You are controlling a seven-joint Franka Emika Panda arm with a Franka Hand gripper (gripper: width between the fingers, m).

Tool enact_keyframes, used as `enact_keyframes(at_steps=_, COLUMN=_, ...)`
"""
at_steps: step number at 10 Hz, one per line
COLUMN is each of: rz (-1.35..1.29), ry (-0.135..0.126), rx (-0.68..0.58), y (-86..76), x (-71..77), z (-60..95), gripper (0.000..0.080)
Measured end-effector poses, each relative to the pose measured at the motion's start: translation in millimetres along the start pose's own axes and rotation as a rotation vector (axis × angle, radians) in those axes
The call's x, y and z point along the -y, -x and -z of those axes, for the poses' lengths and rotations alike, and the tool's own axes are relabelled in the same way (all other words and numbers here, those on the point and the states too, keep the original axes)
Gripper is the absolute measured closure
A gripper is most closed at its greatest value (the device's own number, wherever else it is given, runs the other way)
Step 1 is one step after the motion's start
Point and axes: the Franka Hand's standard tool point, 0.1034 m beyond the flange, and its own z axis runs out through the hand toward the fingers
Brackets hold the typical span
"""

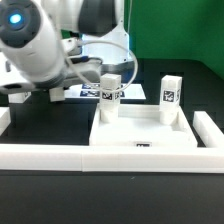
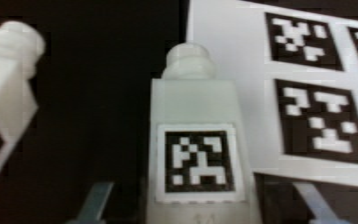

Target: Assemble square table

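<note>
Black table [image 1: 60,195], marker board [image 2: 247,50] beyond fingers [image 2: 99,200]. Leg block [image 2: 197,110]: white, knobbed top, black-white tag facing, upright between fingers. Gripper [image 2: 185,200] squeezing it or just flanking? Can't tell.

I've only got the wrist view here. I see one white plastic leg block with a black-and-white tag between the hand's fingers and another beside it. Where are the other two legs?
Observer: One white tagged leg block stands upright at a far corner of the white square tray-like tabletop.
Operator: And the fourth?
Observer: A second upright leg block stands at the tabletop's other far corner, toward the exterior view's right.
Operator: Where does that top sit?
Observer: To the exterior view's right of the robot arm, behind the long low white border wall as that camera sees it.
</note>
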Motion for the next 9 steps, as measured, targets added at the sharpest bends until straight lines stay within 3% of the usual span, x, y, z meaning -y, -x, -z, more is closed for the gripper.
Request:
enact_keyframes(at_steps=1, rz=0.013, ry=-0.005, rx=0.016, y=2.1, x=0.6, z=0.8, gripper=0.0508)
enact_keyframes(at_steps=2, rz=0.017, ry=-0.015, rx=0.040, y=14.8, x=4.8, z=26.3, gripper=0.0508)
enact_keyframes(at_steps=3, rz=0.014, ry=0.002, rx=-0.008, y=10.4, x=2.4, z=35.0, gripper=0.0508)
enact_keyframes(at_steps=4, rz=0.013, ry=-0.002, rx=0.010, y=9.9, x=3.9, z=27.4, gripper=0.0508)
enact_keyframes(at_steps=6, rz=0.026, ry=0.021, rx=-0.089, y=0.8, x=-0.3, z=35.7, gripper=0.0508)
enact_keyframes(at_steps=8, rz=0.029, ry=0.037, rx=-0.180, y=5.5, x=2.2, z=43.9, gripper=0.0508)
enact_keyframes(at_steps=9, rz=0.046, ry=0.059, rx=-0.222, y=14.3, x=10.4, z=83.2, gripper=0.0508)
